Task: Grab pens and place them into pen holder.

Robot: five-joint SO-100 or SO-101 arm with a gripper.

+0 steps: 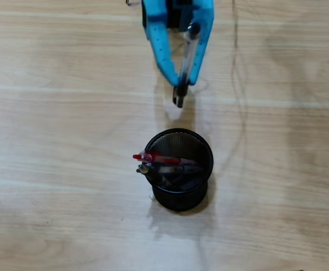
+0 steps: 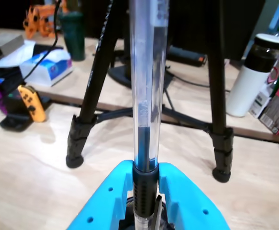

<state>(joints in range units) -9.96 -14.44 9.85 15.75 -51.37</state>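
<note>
We count one holder (image 1: 182, 169) on the table (image 1: 51, 141), with a red pen (image 1: 159, 159) and two dark pens (image 1: 153, 171) leaning inside. Above it, our gripper (image 1: 183, 84) clamps a fourth, clear pen (image 1: 187, 59).

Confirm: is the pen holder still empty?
No, in the overhead view the pen holder already holds pens, while the gripper grips a clear-barrelled pen.

Overhead: you look straight down, gripper (image 1: 182, 84) at top edge | Wrist: you sit just behind the fingers, looking outward along them, very close | Shared: gripper and its pen (image 2: 148, 96)
</note>
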